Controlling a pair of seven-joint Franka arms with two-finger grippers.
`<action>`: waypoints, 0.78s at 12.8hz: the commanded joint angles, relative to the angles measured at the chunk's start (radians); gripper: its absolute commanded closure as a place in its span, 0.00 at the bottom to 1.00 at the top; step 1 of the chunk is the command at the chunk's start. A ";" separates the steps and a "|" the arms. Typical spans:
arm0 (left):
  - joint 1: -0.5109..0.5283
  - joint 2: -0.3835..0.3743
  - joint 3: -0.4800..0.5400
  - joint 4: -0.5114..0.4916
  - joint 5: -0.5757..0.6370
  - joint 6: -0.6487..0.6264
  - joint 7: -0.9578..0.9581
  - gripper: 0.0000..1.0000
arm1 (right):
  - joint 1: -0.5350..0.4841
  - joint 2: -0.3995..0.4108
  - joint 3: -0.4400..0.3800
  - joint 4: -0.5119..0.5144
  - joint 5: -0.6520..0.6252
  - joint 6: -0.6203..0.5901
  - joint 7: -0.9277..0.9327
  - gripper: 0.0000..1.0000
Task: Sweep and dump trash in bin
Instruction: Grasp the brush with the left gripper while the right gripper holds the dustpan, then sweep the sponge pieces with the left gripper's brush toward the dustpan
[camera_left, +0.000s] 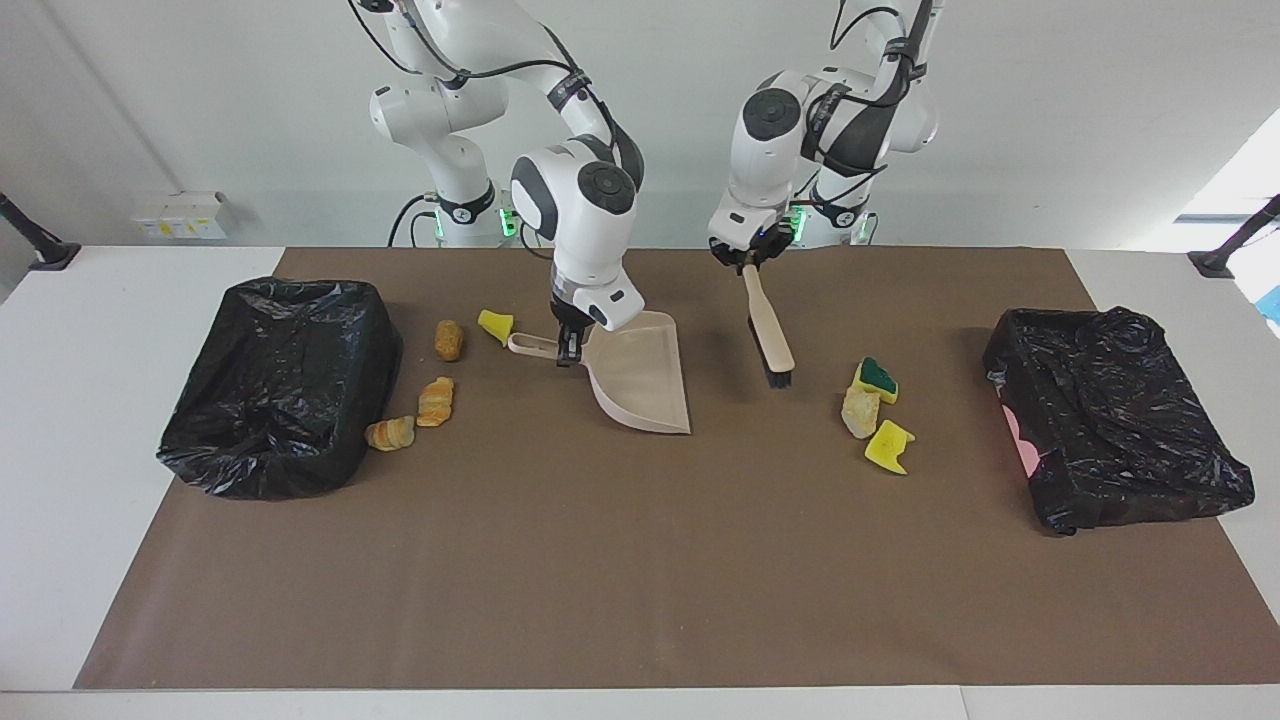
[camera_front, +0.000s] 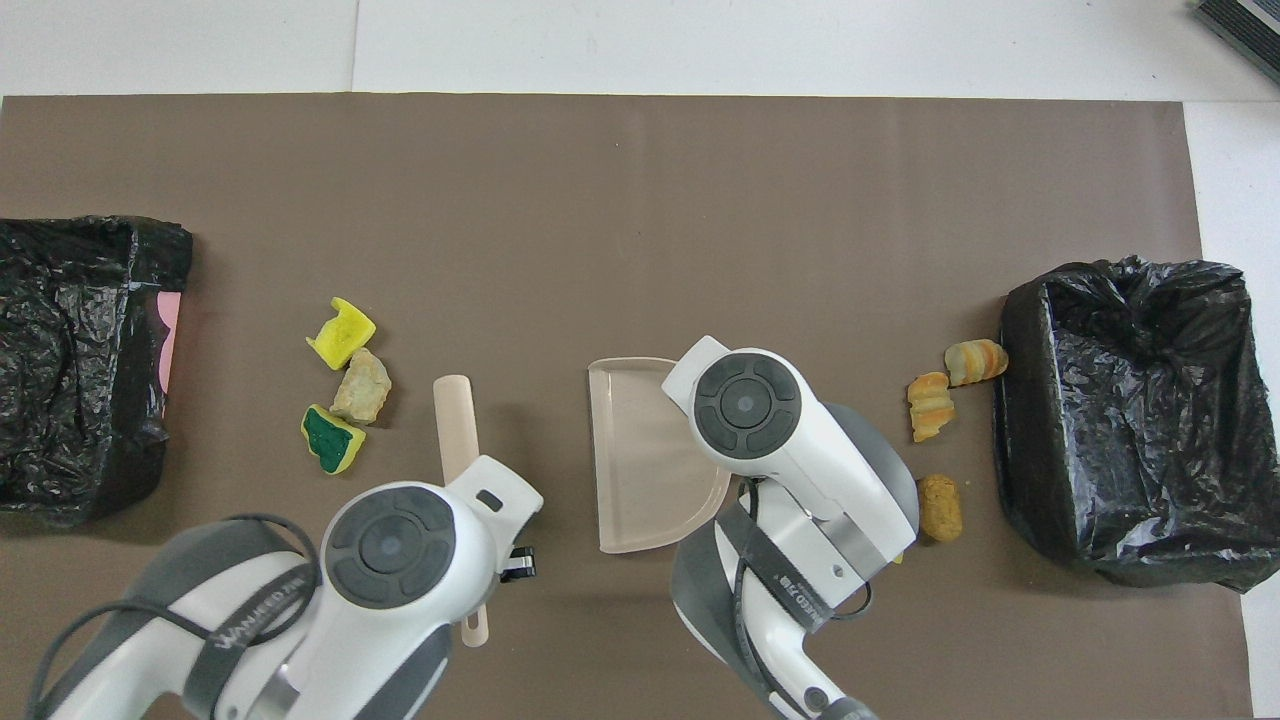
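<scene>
My right gripper (camera_left: 568, 350) is shut on the handle of the beige dustpan (camera_left: 640, 380), whose flat mouth points toward my left arm's side; the pan also shows in the overhead view (camera_front: 645, 450). My left gripper (camera_left: 748, 262) is shut on the handle of the beige hand brush (camera_left: 768, 325), bristles low over the mat. Trash lies in two groups. Beside the brush are a green-topped sponge (camera_left: 877, 377), a tan lump (camera_left: 860, 411) and a yellow sponge (camera_left: 888, 446). Beside the dustpan are a yellow sponge (camera_left: 495, 325), a tan lump (camera_left: 449, 340) and two croissants (camera_left: 435, 401) (camera_left: 390, 433).
A black-bagged bin (camera_left: 280, 385) stands at the right arm's end of the brown mat, right beside the croissants. A second black-bagged bin (camera_left: 1110, 415) stands at the left arm's end. The brown mat (camera_left: 640, 560) stretches on from the dustpan's mouth, toward the left arm's end.
</scene>
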 joint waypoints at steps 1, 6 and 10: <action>0.169 0.004 -0.011 0.054 0.022 -0.058 0.181 1.00 | 0.014 0.025 0.007 0.001 0.017 0.035 0.039 1.00; 0.488 0.036 -0.009 0.054 0.036 0.009 0.596 1.00 | 0.026 0.034 0.007 -0.002 0.017 0.054 0.090 1.00; 0.620 0.149 -0.009 0.086 0.134 0.164 0.738 1.00 | 0.026 0.032 0.007 -0.006 0.019 0.052 0.092 1.00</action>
